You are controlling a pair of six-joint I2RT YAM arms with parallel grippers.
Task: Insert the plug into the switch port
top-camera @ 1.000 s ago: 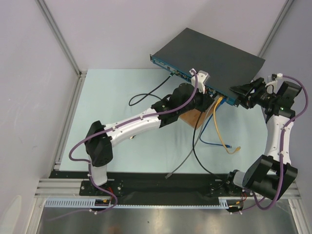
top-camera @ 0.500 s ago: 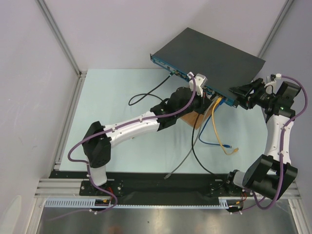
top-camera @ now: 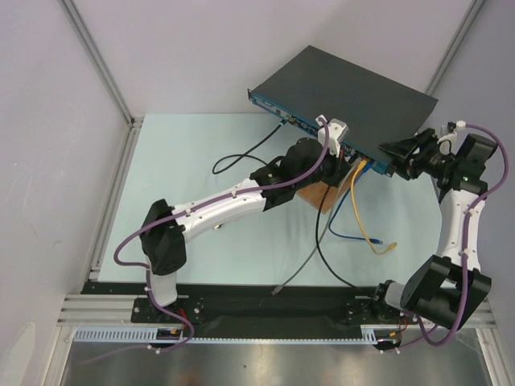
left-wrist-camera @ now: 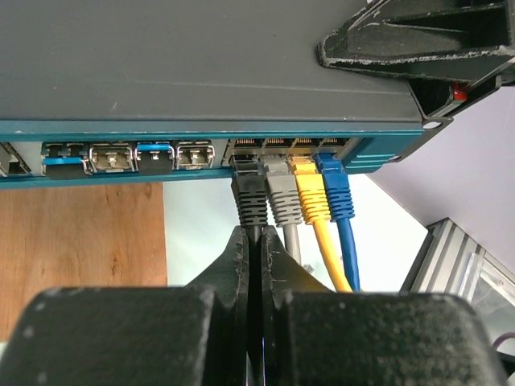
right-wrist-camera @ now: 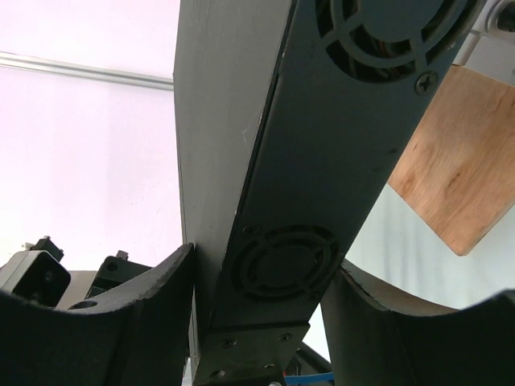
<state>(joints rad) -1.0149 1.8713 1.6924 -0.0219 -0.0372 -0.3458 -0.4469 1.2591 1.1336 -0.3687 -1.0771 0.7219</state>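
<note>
- At the switch's teal front face, the left claw (left-wrist-camera: 256,235) is pinched shut on the dark cable (left-wrist-camera: 254,231), just behind the boot of the dark grey plug (left-wrist-camera: 250,189).
- The plug's head sits at the mouth of the leftmost socket in the row of four. Beside it are the light grey plug (left-wrist-camera: 282,189), the yellow plug (left-wrist-camera: 310,189) and the blue plug (left-wrist-camera: 334,189). I cannot tell whether it has latched.
- The right claw (right-wrist-camera: 264,261) clamps the end of the switch (left-wrist-camera: 201,72), which is held up above the wooden board (left-wrist-camera: 80,241) on the bench (top-camera: 201,145).
- Risk: the grip is on soft cable rather than the plug body, so a push could buckle or slip and leave the plug half seated.
- Risk: a tilted plug could jam, or a finger could nudge the light grey plug.
- Risk: if the right claw's hold gives, the switch could slide back.
</note>
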